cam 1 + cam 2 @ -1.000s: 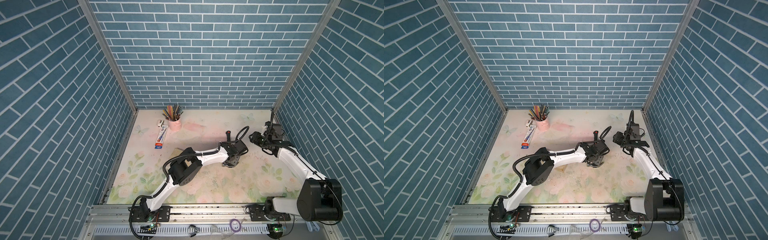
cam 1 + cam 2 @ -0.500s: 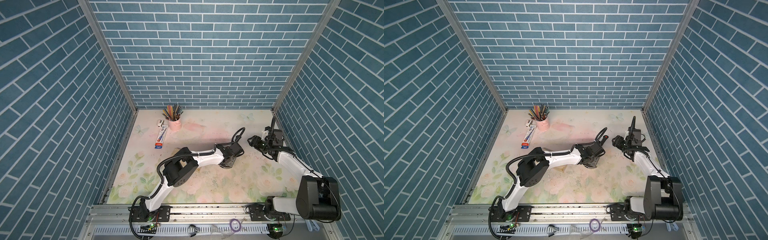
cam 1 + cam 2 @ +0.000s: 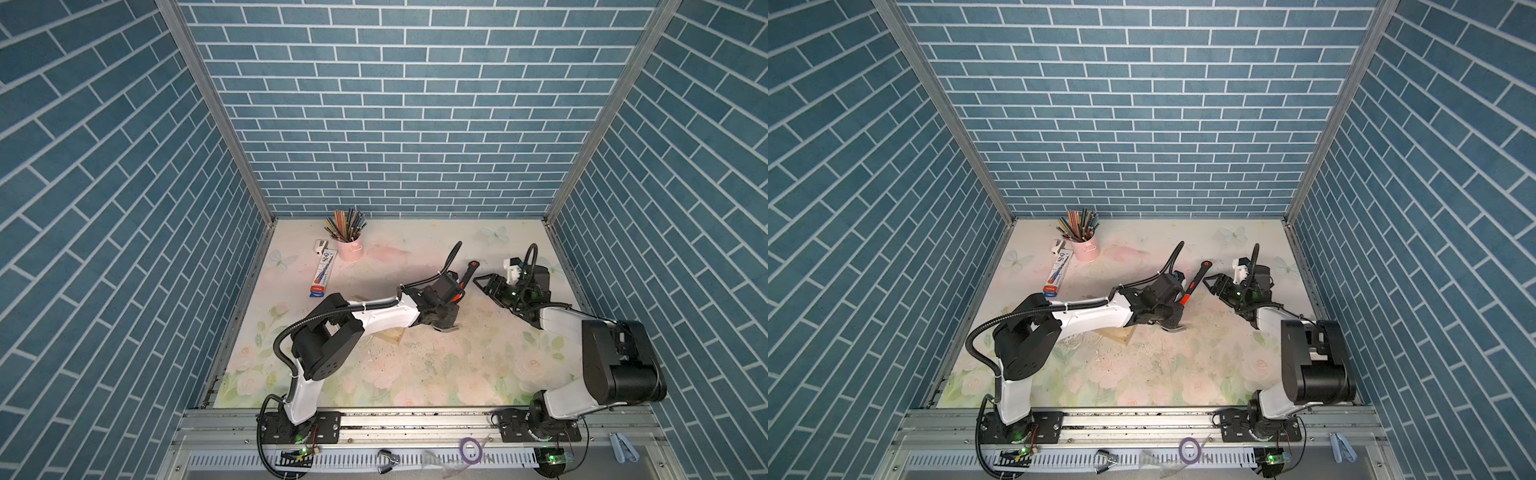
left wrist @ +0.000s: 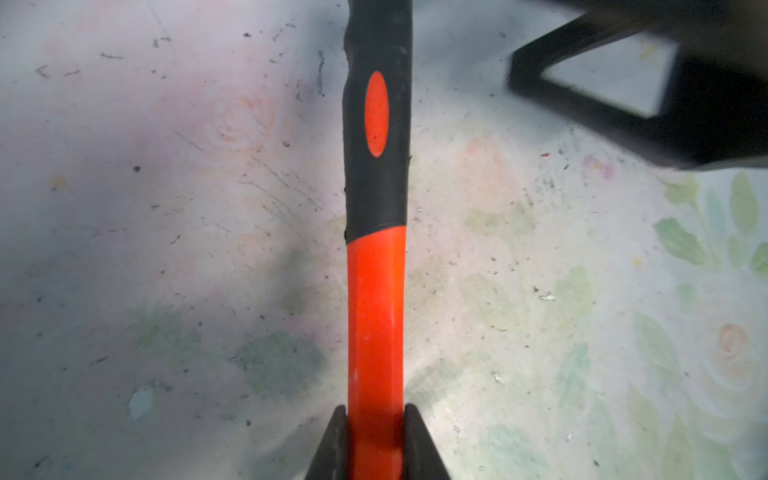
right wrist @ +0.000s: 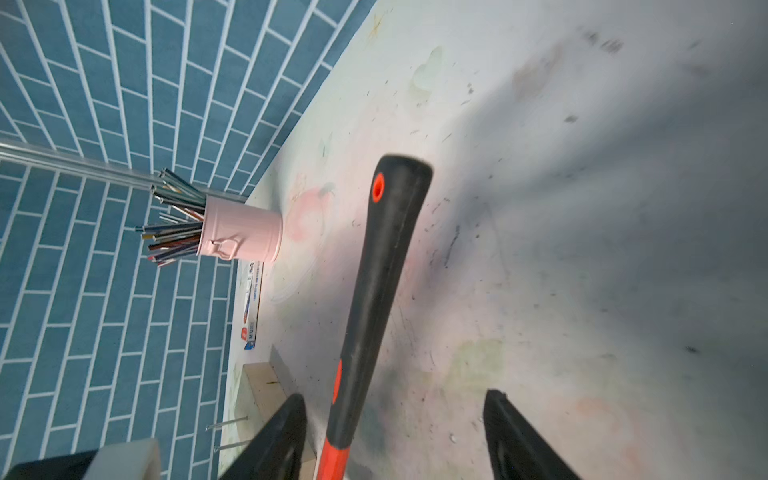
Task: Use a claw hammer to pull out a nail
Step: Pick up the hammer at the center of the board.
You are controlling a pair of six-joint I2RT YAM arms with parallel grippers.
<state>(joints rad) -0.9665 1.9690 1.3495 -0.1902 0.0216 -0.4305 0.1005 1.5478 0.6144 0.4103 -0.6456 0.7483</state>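
Observation:
The claw hammer (image 3: 468,275) (image 3: 1199,276) stands tilted over the mat, black handle end up and toward the back. My left gripper (image 4: 376,419) (image 3: 451,300) is shut on its orange shaft (image 4: 376,324). The grey claw (image 3: 1174,328) pokes out below that gripper. My right gripper (image 5: 395,397) (image 3: 1211,282) is open, and the black handle (image 5: 386,270) is just beyond its two fingertips, touching neither. Two nails (image 5: 226,422) stick out of a wooden block (image 5: 259,380) (image 3: 392,335), which lies mostly under my left forearm in both top views.
A pink cup of pencils (image 3: 349,249) (image 5: 241,230) stands at the back left, with a pencil box (image 3: 323,275) lying in front of it. Blue brick walls (image 3: 395,124) close in three sides. The floral mat (image 3: 415,374) is speckled with debris.
My left gripper has closed on the orange shaft. My right gripper's jaws have opened wider near the black handle, and the right arm has moved down and toward the hammer.

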